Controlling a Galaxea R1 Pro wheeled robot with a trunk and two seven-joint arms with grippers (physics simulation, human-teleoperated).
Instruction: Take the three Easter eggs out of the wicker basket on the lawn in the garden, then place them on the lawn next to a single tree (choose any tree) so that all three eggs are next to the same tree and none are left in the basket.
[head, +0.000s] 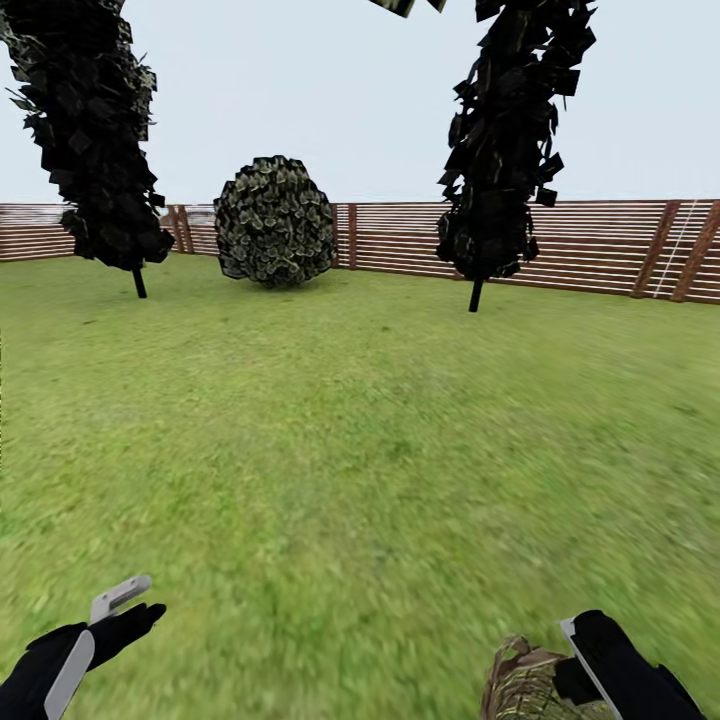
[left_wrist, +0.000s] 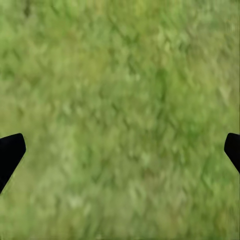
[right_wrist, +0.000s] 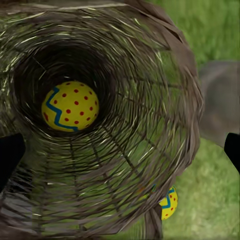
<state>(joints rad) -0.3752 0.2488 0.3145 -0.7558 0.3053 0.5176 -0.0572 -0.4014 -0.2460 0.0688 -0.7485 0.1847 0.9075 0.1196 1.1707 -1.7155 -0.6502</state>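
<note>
The right gripper (head: 585, 665) is hanging beside the wicker basket (head: 530, 685) at five o'clock on the lawn (head: 360, 450); its grip is unclear. One Easter egg (right_wrist: 70, 106) is lying inside the basket, another (right_wrist: 169, 202) outside on the grass. The left gripper (left_wrist: 120, 150) is hovering wide open and empty over grass.

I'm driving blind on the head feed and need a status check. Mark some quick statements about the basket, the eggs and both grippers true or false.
1. An egg lies deep inside the wicker basket. True.
2. The basket is empty. False: at least one egg shows inside it, and a second egg is seen through the weave near its edge.
3. The left gripper holds an egg. False: only lawn shows between its spread fingertips.
4. The basket sits at the right gripper. True.
5. A round bush stands before the fence. True.
</note>
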